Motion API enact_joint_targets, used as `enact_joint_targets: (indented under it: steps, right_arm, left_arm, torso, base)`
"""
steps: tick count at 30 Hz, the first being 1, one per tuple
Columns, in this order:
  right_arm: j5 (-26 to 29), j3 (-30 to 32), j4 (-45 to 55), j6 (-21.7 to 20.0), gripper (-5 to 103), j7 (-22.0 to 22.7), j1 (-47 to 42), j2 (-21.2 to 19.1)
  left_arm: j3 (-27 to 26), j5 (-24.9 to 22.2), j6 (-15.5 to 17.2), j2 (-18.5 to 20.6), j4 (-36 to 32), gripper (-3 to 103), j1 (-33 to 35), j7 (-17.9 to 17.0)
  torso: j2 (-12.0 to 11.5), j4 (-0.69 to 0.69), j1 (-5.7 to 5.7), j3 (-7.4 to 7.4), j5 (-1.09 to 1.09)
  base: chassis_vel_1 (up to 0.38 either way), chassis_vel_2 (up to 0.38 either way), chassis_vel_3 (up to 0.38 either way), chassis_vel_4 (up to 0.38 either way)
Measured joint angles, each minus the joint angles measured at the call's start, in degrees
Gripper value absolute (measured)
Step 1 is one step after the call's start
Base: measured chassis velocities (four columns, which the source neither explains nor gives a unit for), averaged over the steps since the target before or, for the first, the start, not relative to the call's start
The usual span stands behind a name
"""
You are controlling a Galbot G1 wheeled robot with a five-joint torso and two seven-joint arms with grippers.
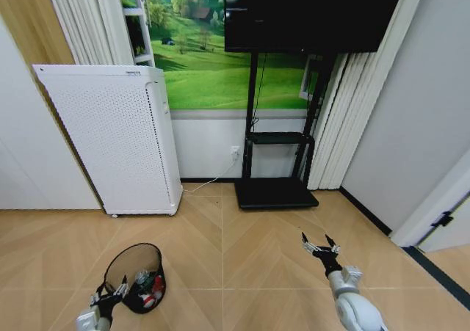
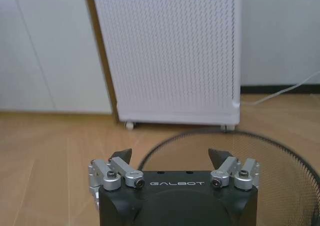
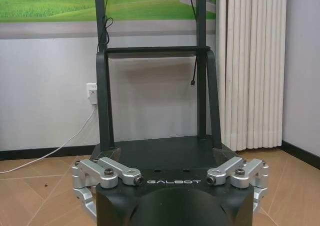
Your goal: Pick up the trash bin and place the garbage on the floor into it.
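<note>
The trash bin [image 1: 134,271], a black wire-mesh basket, is on the wood floor at the lower left of the head view. Red and white garbage [image 1: 149,283] lies inside it. My left gripper [image 1: 110,293] is at the bin's near rim. In the left wrist view the left gripper [image 2: 170,157] is open, and the bin's rim [image 2: 200,134] curves just beyond its fingertips. My right gripper [image 1: 321,246] hangs open and empty over bare floor to the right. In its own wrist view the right gripper [image 3: 170,160] faces the black stand.
A tall white perforated appliance [image 1: 117,136] stands against the wall behind the bin. Right of it is a black TV stand [image 1: 275,191], with a white cable [image 1: 205,183] on the floor. Curtains [image 1: 345,118] and a wall close off the right side.
</note>
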Motion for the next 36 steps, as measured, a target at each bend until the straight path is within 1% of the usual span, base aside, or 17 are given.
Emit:
enact_joint_targets:
  steps: [1,2,3,4,5,7,8,9,11,13,15,19,22,24,27,36]
  right_arm:
    - [0.0,0.0,0.0,0.0,100,0.0,0.0,0.0]
    - [0.0,0.0,0.0,0.0,100,0.0,0.0,0.0]
    - [0.0,0.0,0.0,0.0,100,0.0,0.0,0.0]
    - [0.0,0.0,0.0,0.0,100,0.0,0.0,0.0]
    - [0.0,0.0,0.0,0.0,100,0.0,0.0,0.0]
    - [0.0,0.0,0.0,0.0,100,0.0,0.0,0.0]
    - [0.0,0.0,0.0,0.0,100,0.0,0.0,0.0]
    - [0.0,0.0,0.0,0.0,100,0.0,0.0,0.0]
    - [0.0,0.0,0.0,0.0,100,0.0,0.0,0.0]
    - [0.0,0.0,0.0,0.0,100,0.0,0.0,0.0]
    - [0.0,0.0,0.0,0.0,100,0.0,0.0,0.0]
    - [0.0,0.0,0.0,0.0,100,0.0,0.0,0.0]
    - [0.0,0.0,0.0,0.0,100,0.0,0.0,0.0]
    - [0.0,0.0,0.0,0.0,100,0.0,0.0,0.0]
    - [0.0,0.0,0.0,0.0,100,0.0,0.0,0.0]
    - [0.0,0.0,0.0,0.0,100,0.0,0.0,0.0]
  left_arm:
    - [-0.2,0.8,-1.8,0.6,-0.4,90,0.0,0.9]
    - [-0.6,1.2,-4.5,1.3,-0.8,95,-0.1,1.7]
    - [-0.6,1.2,-4.5,1.3,-0.8,95,-0.1,1.7]
    - [-1.0,1.3,-7.1,1.9,-1.0,98,-0.5,2.1]
    - [-1.0,1.3,-7.1,1.9,-1.0,98,-0.5,2.1]
    - [-1.8,0.9,-11.2,2.8,-1.8,100,-1.9,2.9]
    - [-2.1,0.4,-11.9,3.2,-2.1,100,-2.4,3.0]
    - [-2.1,0.4,-11.9,3.2,-2.1,100,-2.4,3.0]
    - [-2.5,-1.3,-13.2,4.3,-3.1,100,-4.4,3.2]
    - [-2.5,-2.1,-13.4,4.9,-3.4,100,-5.3,3.2]
    - [-1.8,-3.9,-13.5,6.6,-3.4,100,-7.8,3.2]
    - [-0.6,-4.6,-13.6,7.9,-3.2,100,-9.9,3.3]
    - [1.1,-5.2,-12.9,8.7,-3.7,100,-12.0,3.3]
    - [2.5,-5.5,-12.0,8.9,-4.1,100,-13.3,3.4]
    - [3.5,-5.5,-11.7,8.5,-4.1,100,-14.0,3.4]
    - [4.0,-5.3,-11.3,7.6,-3.5,100,-13.8,3.3]
  torso:
    - [0.0,-0.01,0.00,0.00,0.01]
    - [0.0,-0.01,0.00,0.00,0.00]
    - [0.0,-0.01,0.00,0.00,0.00]
    - [0.0,-0.01,0.00,0.00,0.00]
    - [0.0,-0.01,0.00,0.00,0.00]
    - [0.0,0.00,0.00,0.00,-0.01]
    - [0.0,0.00,0.00,0.00,-0.01]
    - [0.0,0.00,0.00,0.00,-0.01]
    - [0.0,-0.01,0.00,0.00,0.00]
    - [0.0,0.00,0.00,0.00,-0.01]
    - [0.0,-0.01,0.00,0.00,0.00]
    - [0.0,-0.01,0.00,0.01,-0.01]
    - [0.0,-0.01,0.00,0.00,-0.01]
    - [0.0,-0.01,0.00,0.00,0.00]
    - [0.0,-0.01,0.00,0.00,0.00]
    - [0.0,0.00,0.00,0.00,0.00]
  base:
    - [0.000,0.000,0.000,0.000]
    - [0.000,0.000,0.000,0.000]
    - [0.000,0.000,0.000,0.000]
    - [0.000,0.000,0.000,0.000]
    - [0.000,0.000,0.000,0.000]
    - [0.000,0.000,0.000,0.000]
    - [0.000,0.000,0.000,0.000]
    - [0.000,0.000,0.000,0.000]
    - [0.000,0.000,0.000,0.000]
    - [0.000,0.000,0.000,0.000]
    - [0.000,0.000,0.000,0.000]
    - [0.000,0.000,0.000,0.000]
    - [0.000,0.000,0.000,0.000]
    - [0.000,0.000,0.000,0.000]
    - [0.000,0.000,0.000,0.000]
    - [0.000,0.000,0.000,0.000]
